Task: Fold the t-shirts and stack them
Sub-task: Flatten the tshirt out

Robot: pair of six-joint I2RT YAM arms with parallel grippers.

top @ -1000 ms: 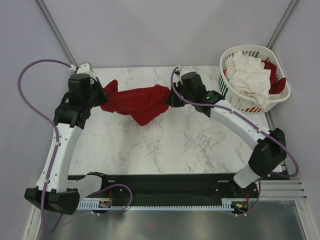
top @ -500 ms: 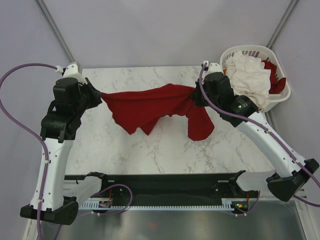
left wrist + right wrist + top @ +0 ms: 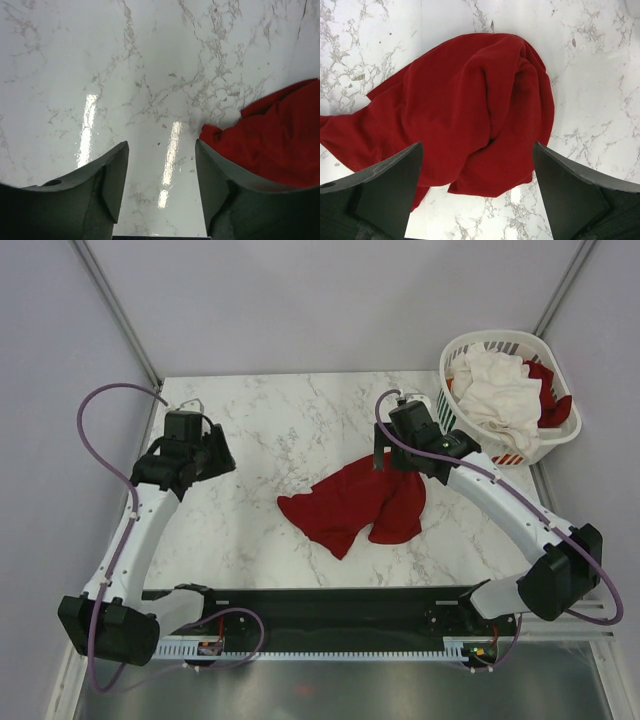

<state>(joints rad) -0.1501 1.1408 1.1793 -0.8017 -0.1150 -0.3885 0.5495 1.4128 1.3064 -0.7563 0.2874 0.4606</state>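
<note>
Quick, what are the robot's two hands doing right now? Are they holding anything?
Left hand: open, holding nothing.
Right hand: open, empty, above the red t-shirt.

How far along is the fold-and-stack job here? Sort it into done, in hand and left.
Done: one dark red t-shirt lies out on the table, crumpled, unfolded. In hand: nothing; the left gripper and right gripper have open, empty fingers, the right over that shirt. Left: folding it, then the white t-shirt and red garment in the basket; no stack exists.
</note>
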